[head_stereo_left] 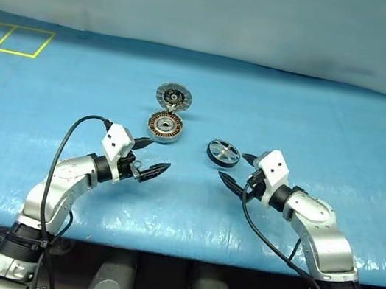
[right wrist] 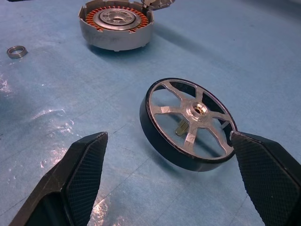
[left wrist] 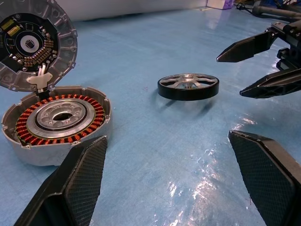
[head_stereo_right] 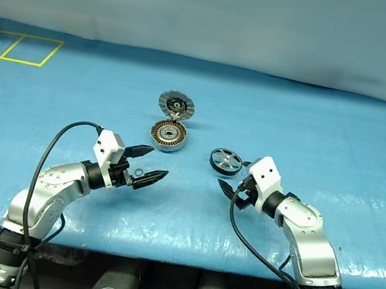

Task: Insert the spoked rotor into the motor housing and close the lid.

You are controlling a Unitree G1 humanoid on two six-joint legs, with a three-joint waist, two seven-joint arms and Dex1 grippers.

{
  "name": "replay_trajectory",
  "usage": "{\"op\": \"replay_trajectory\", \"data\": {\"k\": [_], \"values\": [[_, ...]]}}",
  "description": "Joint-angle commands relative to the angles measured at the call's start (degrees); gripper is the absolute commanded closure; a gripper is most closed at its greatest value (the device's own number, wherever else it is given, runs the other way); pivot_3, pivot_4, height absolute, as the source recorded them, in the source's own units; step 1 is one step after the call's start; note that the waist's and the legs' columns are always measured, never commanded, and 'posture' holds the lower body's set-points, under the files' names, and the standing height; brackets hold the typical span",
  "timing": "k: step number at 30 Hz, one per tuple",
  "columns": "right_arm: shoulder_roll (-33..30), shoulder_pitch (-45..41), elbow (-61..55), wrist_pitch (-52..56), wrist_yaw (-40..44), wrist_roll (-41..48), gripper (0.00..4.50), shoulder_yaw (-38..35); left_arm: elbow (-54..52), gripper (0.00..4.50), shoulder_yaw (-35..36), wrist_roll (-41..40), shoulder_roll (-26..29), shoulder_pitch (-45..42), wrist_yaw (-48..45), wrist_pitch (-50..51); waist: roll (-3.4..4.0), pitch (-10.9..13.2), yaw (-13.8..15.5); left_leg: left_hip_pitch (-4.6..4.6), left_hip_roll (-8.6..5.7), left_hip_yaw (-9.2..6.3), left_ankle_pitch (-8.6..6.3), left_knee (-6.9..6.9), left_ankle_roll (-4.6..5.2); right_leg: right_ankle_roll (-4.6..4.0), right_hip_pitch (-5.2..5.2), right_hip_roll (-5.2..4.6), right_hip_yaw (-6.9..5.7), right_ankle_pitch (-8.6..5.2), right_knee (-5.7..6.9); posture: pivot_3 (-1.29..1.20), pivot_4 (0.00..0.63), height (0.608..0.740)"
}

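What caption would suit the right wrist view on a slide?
Open right gripper poised around the spoked rotor on the blue table, motor housing waiting beyond.

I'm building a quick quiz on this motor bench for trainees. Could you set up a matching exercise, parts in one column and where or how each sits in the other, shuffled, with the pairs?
Things:
1. spoked rotor
2. motor housing
3. lid
4. small metal ring

Places or states:
A. standing open behind the copper windings, ribbed inner face showing
B. lying alone on the blue sheet, apart from the other parts
C. open on the sheet, copper windings exposed
D. just ahead of the right gripper, whose jaws are open

Pairs: 1-D, 2-C, 3-A, 4-B
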Motion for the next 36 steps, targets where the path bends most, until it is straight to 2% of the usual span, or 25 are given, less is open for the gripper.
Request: {"op": "replay_trajectory", "data": {"k": [1,36], "values": [[-0.2,-0.7,-1.5,-1.1,-0.2,-0.1,0.03,-0.8,-0.9,0.00,-0.4,0.1,-0.1,-0.3,-0.1,-0.6,0.00,0.0,0.0,0.00,0.00,0.00,0.00,0.00,0.00,0.00,0.00,0.00,0.00,0.00,0.00,0.00,0.150,0.740],[0.4,-0.6,-1.6,-1.8,-0.6,-1.4,0.03,-0.4,0.4,0.00,-1.0,2.7,0.8,-2.3,0.3,-1.4,0.00,0.0,0.0,0.00,0.00,0.00,0.00,0.00,0.00,0.00,0.00,0.00,0.00,0.00,0.00,0.00,0.150,0.740]]}}
